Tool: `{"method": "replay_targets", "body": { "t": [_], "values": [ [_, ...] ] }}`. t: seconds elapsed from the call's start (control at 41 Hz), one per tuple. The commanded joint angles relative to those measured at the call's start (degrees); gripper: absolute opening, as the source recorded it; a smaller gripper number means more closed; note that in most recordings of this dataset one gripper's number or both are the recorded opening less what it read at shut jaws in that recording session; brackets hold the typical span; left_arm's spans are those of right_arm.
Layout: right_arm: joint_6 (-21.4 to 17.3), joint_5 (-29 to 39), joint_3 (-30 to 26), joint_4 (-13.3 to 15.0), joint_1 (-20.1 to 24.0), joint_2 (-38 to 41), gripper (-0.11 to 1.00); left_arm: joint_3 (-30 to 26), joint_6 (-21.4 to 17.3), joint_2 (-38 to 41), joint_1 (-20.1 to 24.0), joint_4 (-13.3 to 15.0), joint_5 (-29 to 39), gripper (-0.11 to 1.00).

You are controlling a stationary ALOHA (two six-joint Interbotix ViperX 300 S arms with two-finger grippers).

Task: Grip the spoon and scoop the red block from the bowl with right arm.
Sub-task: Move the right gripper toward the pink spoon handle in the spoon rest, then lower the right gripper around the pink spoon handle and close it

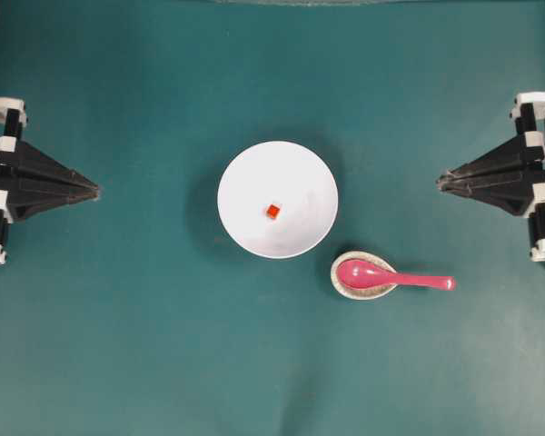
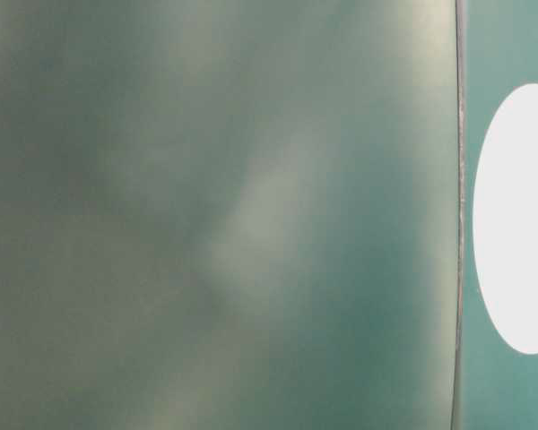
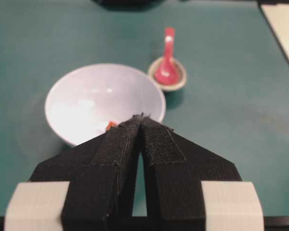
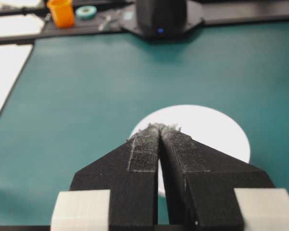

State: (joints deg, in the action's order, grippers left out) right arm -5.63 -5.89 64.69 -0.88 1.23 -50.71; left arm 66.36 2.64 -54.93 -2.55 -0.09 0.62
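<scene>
So, quick count of what's on the teal surface (image 1: 118, 345):
Bowls: one, the big white bowl (image 1: 245, 173), dead centre from overhead.
Red blocks: one tiny red block (image 1: 272, 211), sitting inside the bowl near its middle.
Spoons: one pink spoon (image 1: 381, 276), at about 4 o'clock from the bowl, scoop resting in a small speckled dish (image 1: 338, 283), handle sticking out toward 3 o'clock.
Dishes: one, just beside the bowl's rim, apart from it.
Left end effector (image 1: 94, 189): at 9 o'clock, pads pressed together, nothing in it.
Right end effector (image 1: 440, 182): at 3 o'clock, pinched closed too, holding nothing, well apart from the spoon.
Table-level view: too blurry, just a white blob.
</scene>
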Motion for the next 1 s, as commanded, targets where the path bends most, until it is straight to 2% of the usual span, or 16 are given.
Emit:
{"method": "replay_targets", "body": {
  "t": [0.0, 0.22, 0.293, 0.342, 0.513, 0.586, 0.659, 0.781, 0.879, 0.977],
  "values": [
    [-0.1, -0.3, -1.7, -0.3, 0.6, 0.2, 0.0, -1.4, 0.0, 0.4, -0.4, 0.1, -0.3, 0.0],
    [-1.5, 0.6, -1.6, -1.8, 1.0, 0.4, 0.01, -1.4, 0.1, 0.4, -0.2, 0.0, 0.7, 0.0],
    [-2.2, 1.1, -1.6, -1.8, 1.0, 0.6, 0.04, -1.4, 0.1, 0.4, -0.4, 0.1, 0.8, 0.0],
    [-2.9, 1.6, -1.5, -1.8, 1.1, 0.9, 0.1, -1.4, 0.1, 0.4, -0.2, 0.1, 0.8, 0.0],
    [-5.1, 3.7, -1.1, -2.0, 1.1, 2.4, 0.42, -1.4, 0.1, 0.4, -0.2, 0.1, 0.8, 0.0],
    [-5.9, 3.8, -0.9, -2.0, 1.1, 4.0, 0.5, -1.4, 0.1, 0.4, -0.2, 0.1, 0.7, 0.0],
    [-6.5, 3.1, -0.4, -2.0, 1.2, 5.8, 0.53, -1.4, 0.1, 0.4, -0.2, 0.1, 0.8, 0.0],
    [-6.8, -0.9, 1.0, -2.0, 2.3, 9.5, 0.53, -1.4, 0.1, 0.4, -0.2, 0.1, 0.8, 0.0],
    [-6.9, -7.0, 2.7, -2.4, 3.7, 13.0, 0.53, -1.3, 0.1, 0.4, -0.4, 0.1, 0.8, 0.0],
    [-6.9, -14.1, 4.6, -4.6, 5.7, 17.1, 0.53, -1.2, 0.1, 0.4, -0.2, 0.1, 0.8, 0.0]
  ]
}}
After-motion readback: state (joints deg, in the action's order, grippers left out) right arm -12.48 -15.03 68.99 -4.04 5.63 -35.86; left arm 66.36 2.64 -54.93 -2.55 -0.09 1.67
